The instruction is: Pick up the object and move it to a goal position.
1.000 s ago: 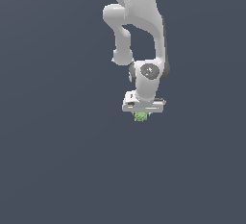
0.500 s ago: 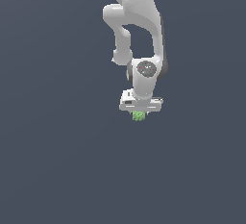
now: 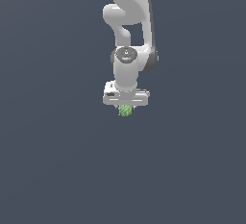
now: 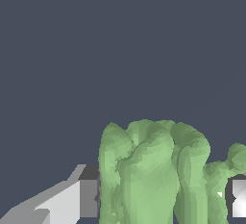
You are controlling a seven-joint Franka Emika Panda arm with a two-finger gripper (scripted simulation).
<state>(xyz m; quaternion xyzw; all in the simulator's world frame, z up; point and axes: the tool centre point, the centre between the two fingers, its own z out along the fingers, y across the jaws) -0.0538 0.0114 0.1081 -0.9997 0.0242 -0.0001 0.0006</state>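
**Q:** While the arm [image 3: 129,31] hangs down like that, where's the green blob [image 3: 125,110] sitting?

**A:** Right under the white gripper [image 3: 126,108], tucked up against the underside of its wide crossbar. Only the lower bit of the blob pokes out below the bar in the exterior view, and it's way narrower than the bar itself. It lines up almost dead centre under the gripper, maybe a hair toward the exterior view's left of the wrist joint above it.

**Q:** So are the fingers actually on it?

**A:** Looks like it. In the wrist view the blob [image 4: 153,175] fills the space between the two fingers [image 4: 77,196], one grey-and-white finger touching one side of it and the other finger showing at the far side. So they're pinching the blob, not spread wide and not pressed together on nothing. In the exterior view the fingers themselves are too small to pick out.

**Q:** Is it resting on a counter?

**A:** Can't tell. Everything behind the gripper is one flat dark blue-grey, no edge or shadow I can make out. The blob itself is bumpy and mottled, with rounded lumps along the side facing the wrist camera.
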